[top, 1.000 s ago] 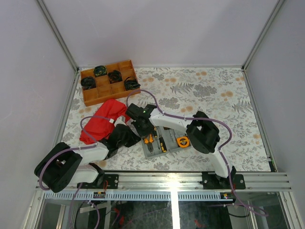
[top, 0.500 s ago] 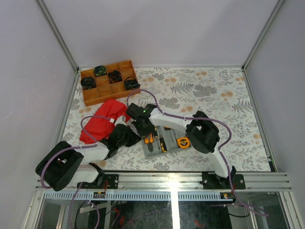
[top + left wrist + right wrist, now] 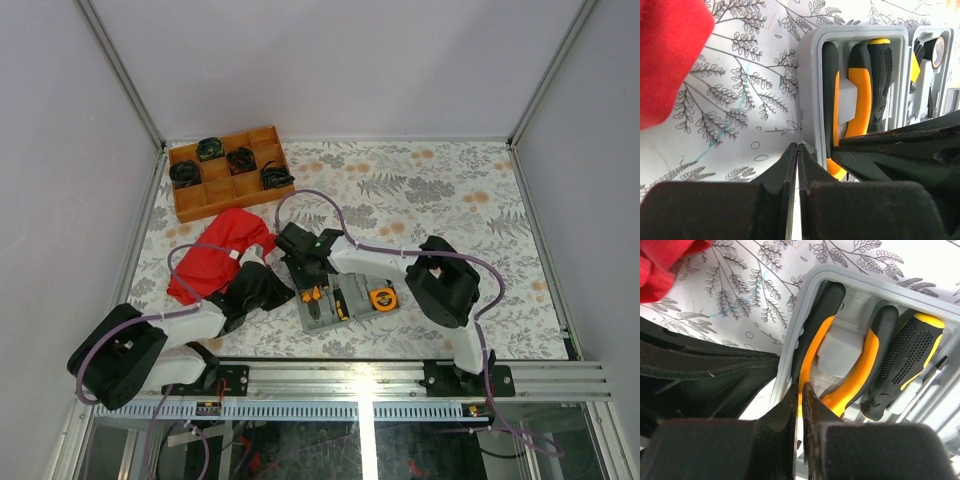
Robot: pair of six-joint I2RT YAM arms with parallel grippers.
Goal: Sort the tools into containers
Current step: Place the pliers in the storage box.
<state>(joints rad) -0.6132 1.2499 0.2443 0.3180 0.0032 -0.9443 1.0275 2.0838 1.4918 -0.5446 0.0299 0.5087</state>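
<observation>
Right jaws, shut and empty, are still over the pliers [image 3: 867, 365] seated in the case [image 3: 802, 315] just beneath them. They are probably pressing the pliers home. Left jaws are shut and empty too.

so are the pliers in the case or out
In. The pliers lie in a moulded recess of the open grey case, handles either side of a grey block, beside a screwdriver.

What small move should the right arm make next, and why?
Probably lift the right pincer straight up, clear of the grey case: its jaws are shut on nothing above the pliers, which already lie in their recess.
</observation>
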